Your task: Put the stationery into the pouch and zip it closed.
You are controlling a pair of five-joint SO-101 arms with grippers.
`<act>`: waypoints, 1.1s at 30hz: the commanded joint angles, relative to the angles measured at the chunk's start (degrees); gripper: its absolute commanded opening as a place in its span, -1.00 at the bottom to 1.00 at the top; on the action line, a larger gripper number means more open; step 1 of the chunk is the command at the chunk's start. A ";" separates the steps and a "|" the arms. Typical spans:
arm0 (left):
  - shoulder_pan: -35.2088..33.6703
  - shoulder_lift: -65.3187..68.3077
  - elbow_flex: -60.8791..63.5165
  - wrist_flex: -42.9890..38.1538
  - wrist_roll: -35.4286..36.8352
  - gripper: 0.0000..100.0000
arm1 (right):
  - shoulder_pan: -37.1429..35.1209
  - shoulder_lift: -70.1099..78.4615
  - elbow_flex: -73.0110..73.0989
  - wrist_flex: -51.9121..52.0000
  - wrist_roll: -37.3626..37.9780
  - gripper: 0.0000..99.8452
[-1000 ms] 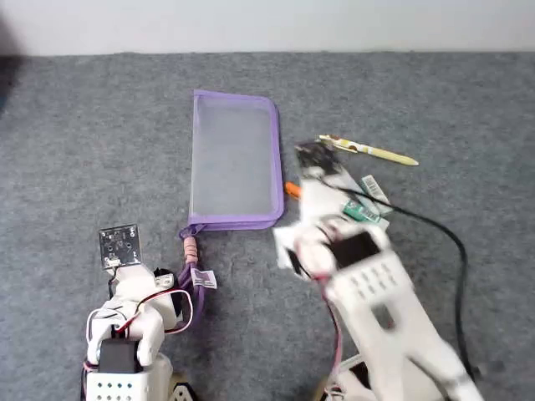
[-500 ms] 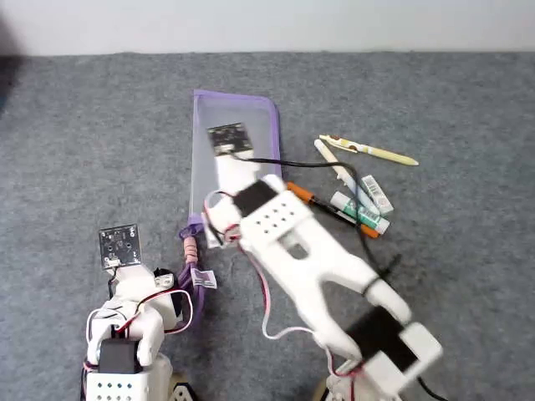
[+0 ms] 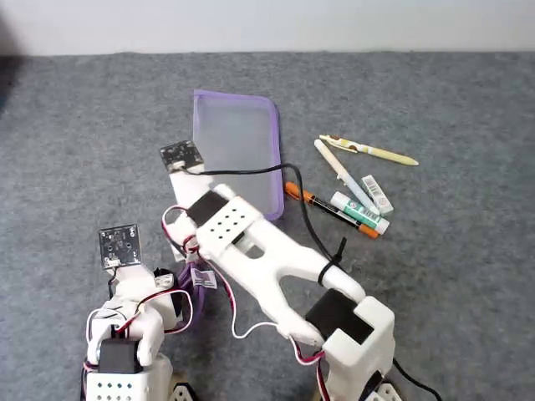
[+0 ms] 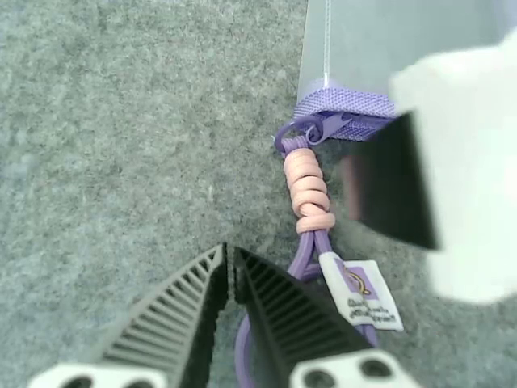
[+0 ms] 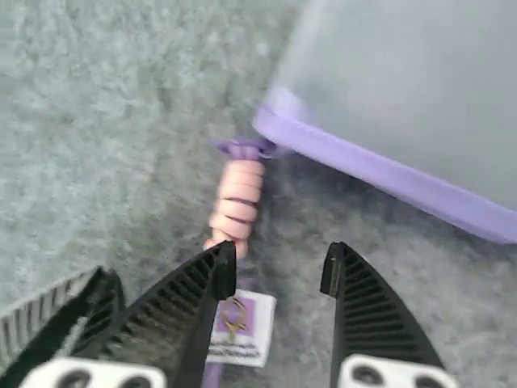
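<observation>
The purple pouch [image 3: 236, 159] lies flat with its zip pull at the near left corner. A pink knotted cord [image 4: 308, 194] and a white tag [image 4: 361, 295] hang from the pull. My right arm [image 3: 251, 242] stretches across to that corner. In the right wrist view, my right gripper [image 5: 279, 263] hovers open just above the pink knot [image 5: 236, 200] and the tag [image 5: 236, 327]. My left gripper [image 4: 229, 257] is shut at the tips beside the cord; a purple loop [image 4: 240, 356] shows between the fingers near their base. Pens [image 3: 368, 150] and markers [image 3: 358, 210] lie right of the pouch.
An orange-capped pen [image 3: 322, 205] and a small white eraser [image 3: 378, 192] lie among the stationery on the grey carpet [image 3: 451, 109]. The right arm's black cable [image 3: 292, 188] crosses the pouch's middle and right edge. A pale wall runs along the far edge.
My right arm has swung left from the stationery, across the pouch, to the near left corner over the zip cord. The left arm has kept still.
</observation>
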 commanded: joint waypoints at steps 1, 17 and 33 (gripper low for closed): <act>-0.26 0.53 -0.57 0.09 -0.53 -0.97 | -1.80 -0.22 -2.64 -3.30 -0.44 -0.61; -0.26 0.53 -0.57 0.09 -0.53 -0.97 | -1.63 10.24 -7.03 -7.34 -0.26 -0.62; -0.26 0.53 -0.57 0.09 -0.53 -0.97 | 2.59 12.18 -9.14 -1.71 -0.18 -0.98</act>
